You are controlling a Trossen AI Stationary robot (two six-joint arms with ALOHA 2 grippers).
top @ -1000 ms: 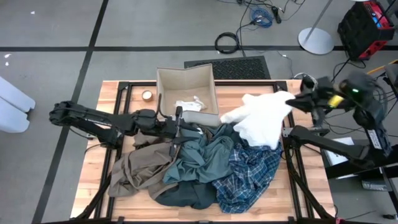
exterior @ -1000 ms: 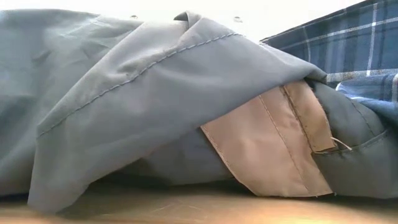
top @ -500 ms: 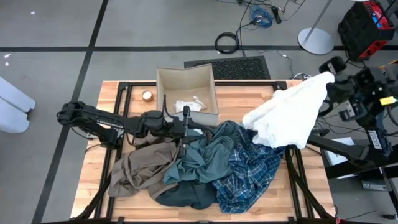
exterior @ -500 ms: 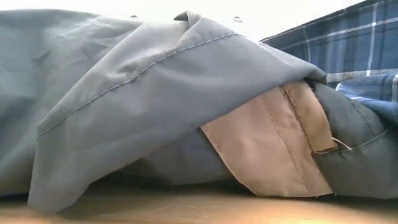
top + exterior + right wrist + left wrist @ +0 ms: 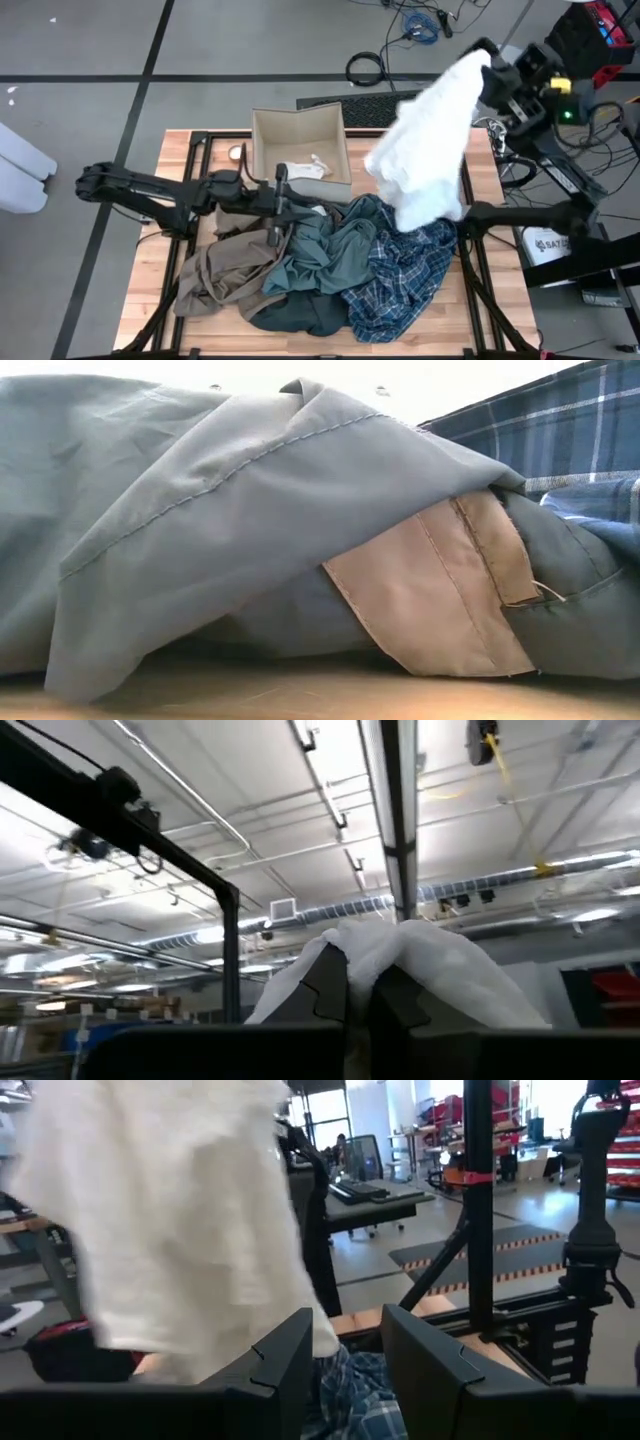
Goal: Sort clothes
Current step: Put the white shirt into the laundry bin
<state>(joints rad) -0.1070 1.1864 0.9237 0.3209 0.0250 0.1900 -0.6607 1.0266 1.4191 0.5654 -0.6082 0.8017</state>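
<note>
1. Clothes lie heaped on your tabletop (image 5: 160, 300): a tan-brown garment (image 5: 215, 275), a teal-grey shirt (image 5: 330, 250), a blue plaid shirt (image 5: 400, 275) and a dark slate piece (image 5: 305, 315) overlap each other.
2. You have a cream-white garment (image 5: 425, 140) lifted off that heap. It hangs from the right jaws (image 5: 488, 60), its lower hem draping down just above the plaid shirt.
3. Your right jaws are pressed together, pinching the white cloth at its top corner; in the right wrist view the fabric (image 5: 440, 970) bunches over and around the fingertips (image 5: 330, 985).
4. Your left jaws (image 5: 283, 205) sit well above the heap, partly spread and gripping nothing, with the teal-grey shirt just ahead of them and the tan-brown garment beneath and beside them.
5. Past the left fingers (image 5: 285, 1365) you can see the hanging white garment (image 5: 170, 1230) ahead, and a bit of plaid (image 5: 345, 1400) between the tips.
6. A beige fabric box (image 5: 300, 145) stands just beyond the left jaws, with a cream-white piece (image 5: 300, 170) lying inside it.
7. At table height, teal-grey cloth (image 5: 200, 510) fills your sight, with a tan strip (image 5: 430, 595) and plaid (image 5: 560, 430) alongside.
</note>
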